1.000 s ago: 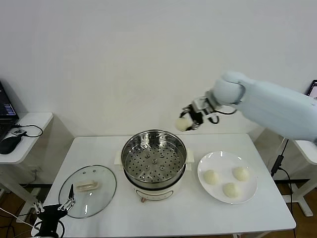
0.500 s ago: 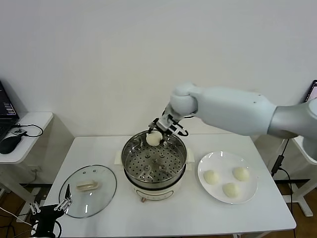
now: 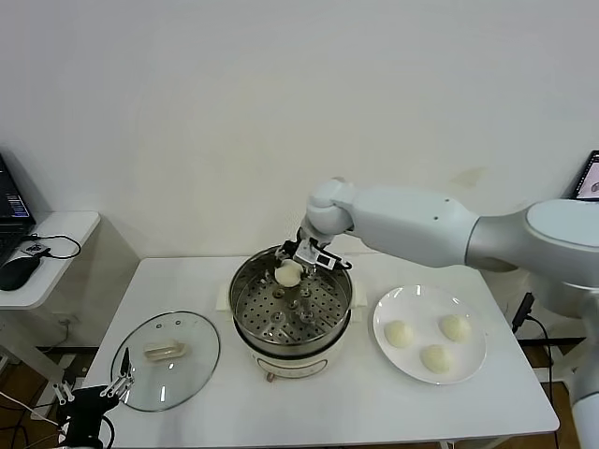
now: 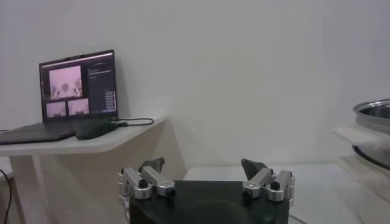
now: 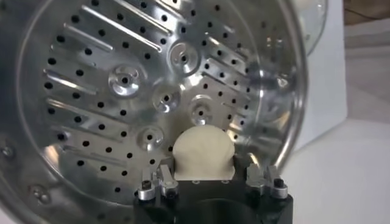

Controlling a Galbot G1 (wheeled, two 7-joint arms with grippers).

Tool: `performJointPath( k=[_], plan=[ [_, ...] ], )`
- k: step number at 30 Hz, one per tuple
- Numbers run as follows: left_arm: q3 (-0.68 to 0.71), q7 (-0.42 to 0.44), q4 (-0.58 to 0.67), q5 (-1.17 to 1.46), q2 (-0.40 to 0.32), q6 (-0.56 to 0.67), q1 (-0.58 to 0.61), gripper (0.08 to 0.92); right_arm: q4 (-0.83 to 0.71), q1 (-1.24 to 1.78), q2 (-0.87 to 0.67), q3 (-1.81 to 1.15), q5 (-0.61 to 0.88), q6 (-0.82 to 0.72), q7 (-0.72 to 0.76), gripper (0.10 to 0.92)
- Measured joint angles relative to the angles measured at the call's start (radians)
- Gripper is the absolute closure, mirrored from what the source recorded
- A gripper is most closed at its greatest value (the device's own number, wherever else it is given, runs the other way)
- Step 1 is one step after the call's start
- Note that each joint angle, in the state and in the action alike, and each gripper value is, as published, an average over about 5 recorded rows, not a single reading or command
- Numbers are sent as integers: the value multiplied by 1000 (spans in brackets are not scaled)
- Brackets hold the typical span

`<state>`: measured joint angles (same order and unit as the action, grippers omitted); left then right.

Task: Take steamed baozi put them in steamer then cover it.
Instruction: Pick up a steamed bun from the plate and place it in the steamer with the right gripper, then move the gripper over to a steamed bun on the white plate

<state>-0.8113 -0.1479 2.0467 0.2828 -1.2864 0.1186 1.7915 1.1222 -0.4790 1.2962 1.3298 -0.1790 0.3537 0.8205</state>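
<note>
Well, smooth cream-white baozi (image 3: 288, 273) (round)

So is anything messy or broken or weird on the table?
Nothing stands out. The right gripper holds one baozi over the steamer, three baozi sit neatly on the plate, and the glass lid lies flat beside the steamer. Nothing spilled.

One cream-white bun (image 3: 288, 273) sits low inside the shiny steel steamer (image 3: 292, 301), over the far side of its holed tray — lid off. Three more buns (image 3: 436, 358) lie apart on the plate beside it.
</note>
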Motion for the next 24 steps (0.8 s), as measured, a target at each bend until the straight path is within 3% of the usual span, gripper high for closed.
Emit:
performJointPath(
  k=[7, 13, 24],
  plan=[
    [-4, -1, 3, 1, 2, 2, 3, 177, -6, -8, -3, -3, -15, 16, -2, 217],
    [-13, 0, 11, 6, 0, 2, 11, 177, 72, -86, -60, 12, 91, -63, 40, 203],
    [-25, 9, 14, 11, 14, 1, 20, 177, 365, -261, -352, 37, 327, -456, 121, 203]
  ],
)
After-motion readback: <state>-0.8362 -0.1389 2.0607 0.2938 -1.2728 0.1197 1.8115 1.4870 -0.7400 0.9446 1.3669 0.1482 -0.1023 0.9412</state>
